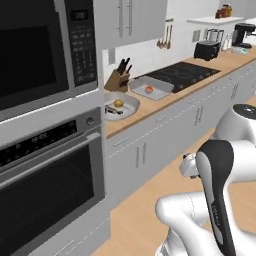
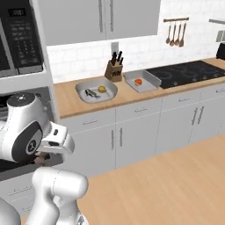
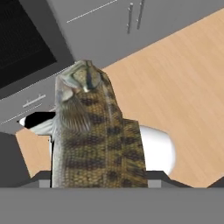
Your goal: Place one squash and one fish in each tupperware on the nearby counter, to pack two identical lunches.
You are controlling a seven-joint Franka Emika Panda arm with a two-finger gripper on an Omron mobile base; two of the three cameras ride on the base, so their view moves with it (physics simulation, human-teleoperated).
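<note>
Jaws clamped on a fish (image 3: 89, 135), scaly brown body rising between them in the hand view, above wooden floor and cabinet fronts. On the counter (image 2: 70, 99): wide tupperware (image 2: 81, 89) already holding a second fish (image 2: 92, 93) and yellow squash (image 2: 102, 88); narrower tupperware (image 2: 148, 77) beside it, holding only orange squash (image 2: 138, 81). Step in hand, judged: carrying. Next: reach over the narrower tray, lower, release beside the squash.

No legible text was present; the microwave (image 1: 47, 47) display and keypad markings were too blurred to read.
</note>
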